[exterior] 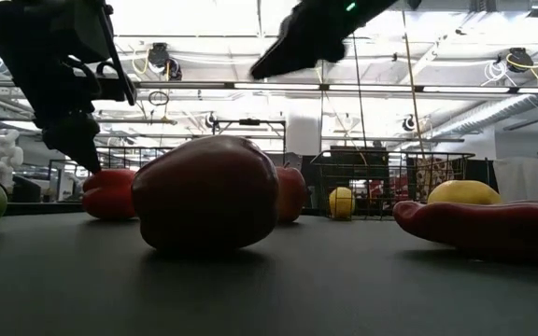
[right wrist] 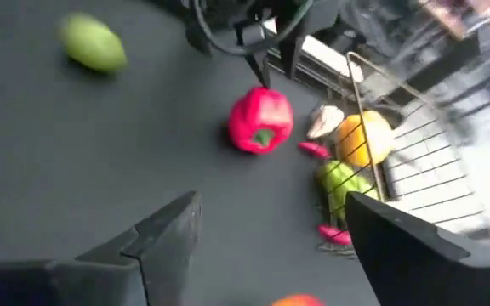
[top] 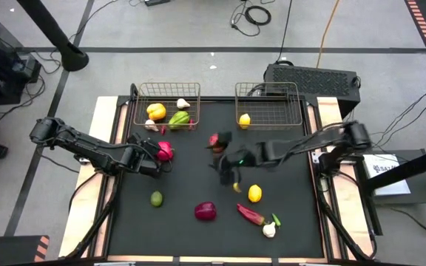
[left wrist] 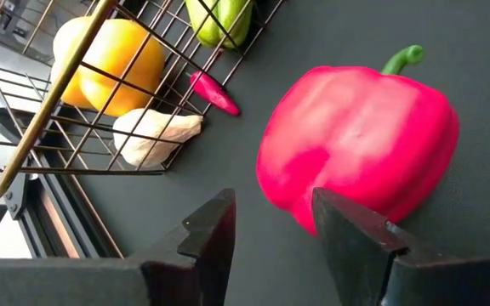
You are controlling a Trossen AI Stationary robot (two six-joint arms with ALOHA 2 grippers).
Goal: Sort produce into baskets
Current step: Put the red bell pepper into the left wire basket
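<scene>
Counter [top: 183, 229]: dark mat between pale side strips; carries both baskets at the far edge and loose produce nearer the front.
Left basket [top: 140, 111]: bronze wire, at the far left of the mat; holds a yellow pepper [top: 156, 111], a green pepper [top: 179, 118] and two garlics, one [top: 183, 103] at the back and one [top: 151, 125] at the front corner. A small red chilli [left wrist: 214, 93] lies at its front wall; whether inside or just outside, cannot tell.
Right basket [top: 287, 111]: same make, at the far right; holds one lemon [top: 245, 120].
Left tool [top: 158, 156]: low over the left of the mat, released, fingers [left wrist: 209, 238] spread and pointing at the red pepper [top: 165, 151], which sits on the mat just in front of the left basket; one finger is close against the pepper, nothing gripped.
Right tool [top: 228, 176]: raised over the middle of the mat, released, its fingers [right wrist: 173, 229] wide apart and holding nothing.
Apple [top: 214, 140]: red, on the mat mid-counter, partly under the right arm.
Onion [top: 205, 211]: purple, near the front centre.
Lemon [top: 254, 193]: yellow, on the mat right of centre, just beside the right tool.
Big chilli [top: 250, 214]: red, lying flat, right of the onion.
Lime [top: 156, 199]: green, front left, well apart from the rest.
Front garlic [top: 269, 230]: white, just beside the big chilli's tip, with a small green piece [top: 276, 219] next to it.
</scene>
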